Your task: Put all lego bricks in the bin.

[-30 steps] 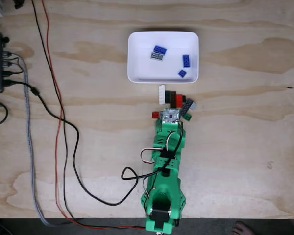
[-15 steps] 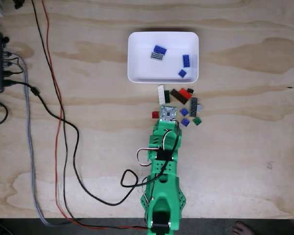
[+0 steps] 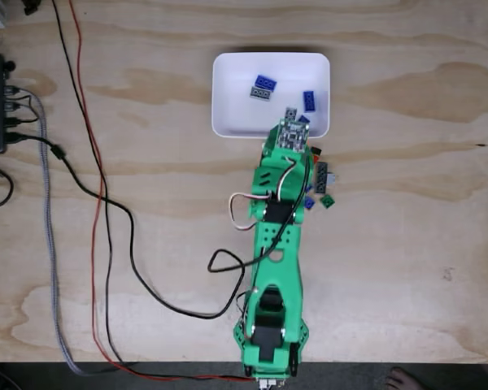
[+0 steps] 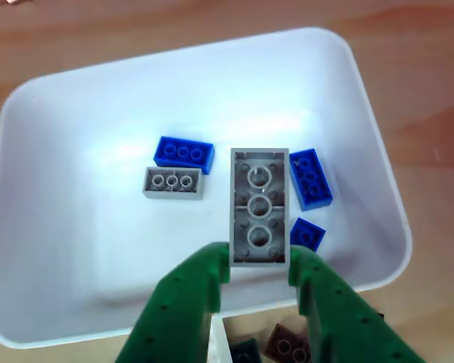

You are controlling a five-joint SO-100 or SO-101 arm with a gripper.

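grey plastic is what your jaws (image 4: 259, 265) are clamped on: a long grey brick (image 4: 259, 206) held by its near end, underside up, poking out over the white bin (image 4: 53, 302). in the fixed view the arm (image 3: 276, 244) reaches over the bin's near wall (image 3: 236, 132), so the brick hangs above the bin floor rather than the desk (image 3: 407, 244).

four bricks already lie inside: a blue brick (image 4: 183, 152) beside a small grey brick (image 4: 174, 182), and two more blue ones (image 4: 311, 178) to the right in the other view.

the risks, as i judge them: the grip covers only the tail of the brick, so it could pivot or slip early. let go too close to the near wall and it may bounce out onto the desk. loose bricks (image 3: 325, 199) lie just beside the arm, and a swing back could scatter them.
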